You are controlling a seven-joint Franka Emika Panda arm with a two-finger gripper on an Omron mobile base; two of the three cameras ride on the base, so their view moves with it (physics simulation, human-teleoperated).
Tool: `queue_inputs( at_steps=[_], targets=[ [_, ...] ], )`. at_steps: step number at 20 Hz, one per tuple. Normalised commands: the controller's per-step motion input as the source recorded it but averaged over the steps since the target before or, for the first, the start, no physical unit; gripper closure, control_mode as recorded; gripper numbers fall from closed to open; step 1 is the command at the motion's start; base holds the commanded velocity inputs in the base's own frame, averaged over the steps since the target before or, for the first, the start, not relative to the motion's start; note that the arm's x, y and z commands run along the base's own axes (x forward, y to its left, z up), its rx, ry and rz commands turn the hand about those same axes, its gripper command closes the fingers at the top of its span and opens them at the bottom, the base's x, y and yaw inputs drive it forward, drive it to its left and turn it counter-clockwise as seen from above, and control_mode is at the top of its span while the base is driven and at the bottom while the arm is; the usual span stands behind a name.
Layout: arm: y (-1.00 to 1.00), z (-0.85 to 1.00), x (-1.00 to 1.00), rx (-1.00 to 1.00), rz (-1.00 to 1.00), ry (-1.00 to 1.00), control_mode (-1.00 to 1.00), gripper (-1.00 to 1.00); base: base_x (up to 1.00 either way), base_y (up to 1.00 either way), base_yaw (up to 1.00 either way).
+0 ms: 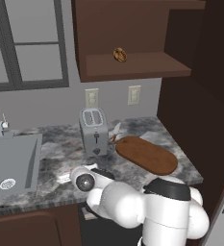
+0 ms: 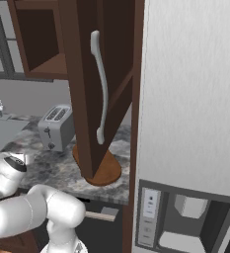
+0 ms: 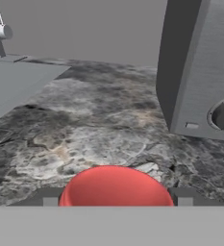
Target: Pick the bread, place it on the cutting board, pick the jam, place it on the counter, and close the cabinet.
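Note:
The jam (image 3: 116, 185), a squat red jar, sits between my gripper's (image 3: 116, 201) two tips low in the hand view; the jaws are shut on its sides, just over the marbled counter (image 3: 89, 129). My gripper (image 1: 62, 178) is down at the counter (image 1: 60, 149) in front of the toaster. On the shelf of the open cabinet (image 1: 132, 29) lies the bread (image 1: 119, 54), a golden-brown lump. The oval wooden cutting board (image 1: 146, 154) lies flat to the right of the toaster. The cabinet door (image 2: 87, 74) stands swung out, with its silver bar handle (image 2: 102, 89) facing me.
A silver toaster (image 1: 94, 129) stands at the back of the counter, close on the right in the hand view (image 3: 200, 72). The sink (image 1: 10, 166) and its tap are on the left. A tall dark unit (image 1: 200, 96) closes off the right side, and a small pale object (image 1: 115, 132) lies behind the board.

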Motion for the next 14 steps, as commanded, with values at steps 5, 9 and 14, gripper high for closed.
queue_inputs(
  at_steps=[5, 9, 14],
  targets=[
    [0.0, -0.23, 0.04, 0.0, 0.0, 0.0, -1.0, 1.0, 0.0, 0.0, 0.0],
    [0.0, -0.27, 0.0, 0.0, 0.0, 0.0, -1.0, 1.0, 0.0, 0.0, 0.0],
    [0.0, -0.28, 0.0, 0.0, 0.0, 0.0, -1.0, 1.0, 0.0, 0.0, 0.0]
  ],
)
